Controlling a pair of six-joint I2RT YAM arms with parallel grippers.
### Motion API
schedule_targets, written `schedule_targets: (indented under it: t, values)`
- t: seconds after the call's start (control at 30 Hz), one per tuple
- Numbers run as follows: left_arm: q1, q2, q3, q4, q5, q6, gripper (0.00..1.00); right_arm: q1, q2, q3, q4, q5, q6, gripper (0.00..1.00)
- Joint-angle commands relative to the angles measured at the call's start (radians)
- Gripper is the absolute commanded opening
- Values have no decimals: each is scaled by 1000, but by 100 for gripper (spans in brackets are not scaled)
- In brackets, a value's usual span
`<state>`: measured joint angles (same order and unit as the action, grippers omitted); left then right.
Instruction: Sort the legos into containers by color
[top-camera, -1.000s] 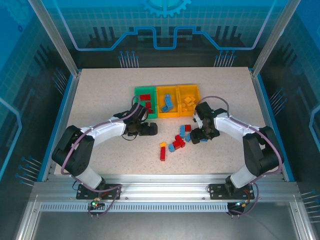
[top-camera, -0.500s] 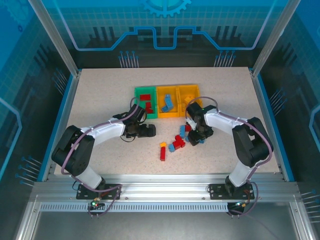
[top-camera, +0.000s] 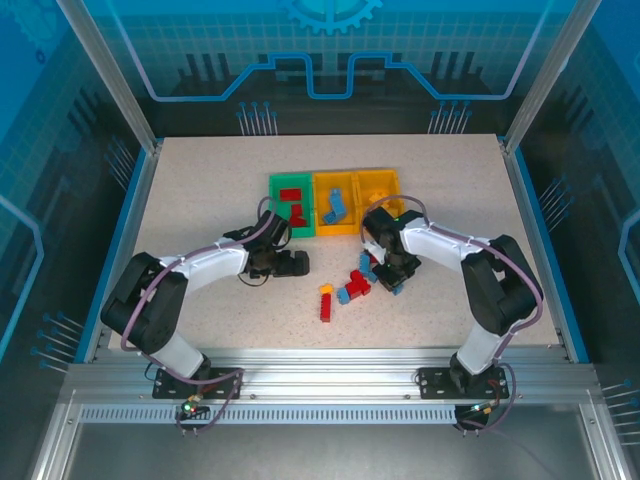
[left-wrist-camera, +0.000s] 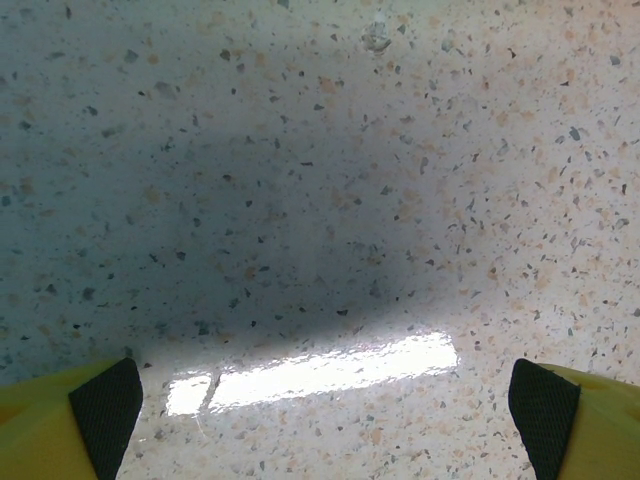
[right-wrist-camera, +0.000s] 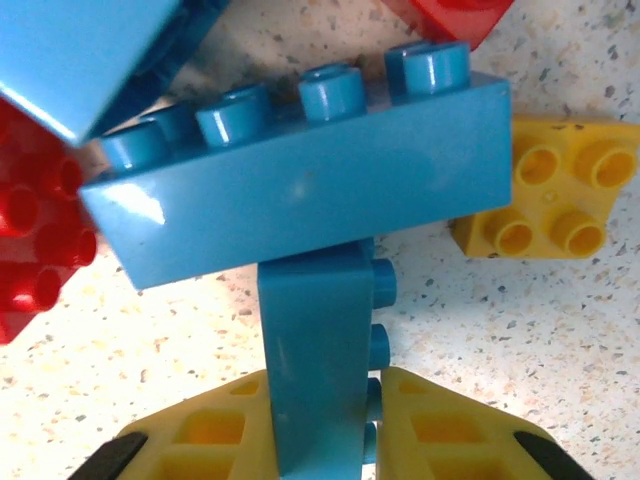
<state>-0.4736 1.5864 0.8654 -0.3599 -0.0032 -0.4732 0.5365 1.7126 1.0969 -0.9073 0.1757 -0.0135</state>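
Note:
Loose legos (top-camera: 352, 287) in red, blue and yellow lie in a small pile at the table's middle. My right gripper (top-camera: 385, 270) is down in that pile. In the right wrist view it (right-wrist-camera: 325, 388) is shut on a thin blue brick (right-wrist-camera: 318, 340) standing on edge, which touches a longer blue brick (right-wrist-camera: 300, 190). A yellow brick (right-wrist-camera: 548, 200) and a red brick (right-wrist-camera: 35, 235) lie beside them. My left gripper (top-camera: 296, 262) hovers open over bare tabletop (left-wrist-camera: 325, 410), left of the pile. The containers stand behind: a green bin (top-camera: 272, 186) holding red bricks, a yellow bin (top-camera: 335, 232) holding blue bricks, and another yellow bin (top-camera: 378, 174).
A long red brick (top-camera: 325, 309) with a yellow brick (top-camera: 326, 289) at its top end lies nearest the front. The right arm's wrist covers the front of the right-hand yellow bin. Speckled tabletop (top-camera: 200, 180) stretches wide on both sides and behind the bins.
My right gripper moved left into the pile and shut on the thin blue brick. My left gripper drifted slightly left and stayed open.

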Motion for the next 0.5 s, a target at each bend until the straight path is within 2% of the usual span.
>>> schedule_targets:
  t: [0.0,0.1,0.3,0.47]
  values:
    - [12,-31,-19,-1,3,-22,99,13,-55,35,-48,-23,-17,23]
    - [12,-31,-23,-1,8,-26,99,2,-80,53,-51,-82,-16,22]
    - [14,-35,-28,0,6,-24,99,-49,-127,122,21,-319,-16,23]
    - [14,-33,-29,4,12,-30,99,-102,-27,271,90,-541,55,23]
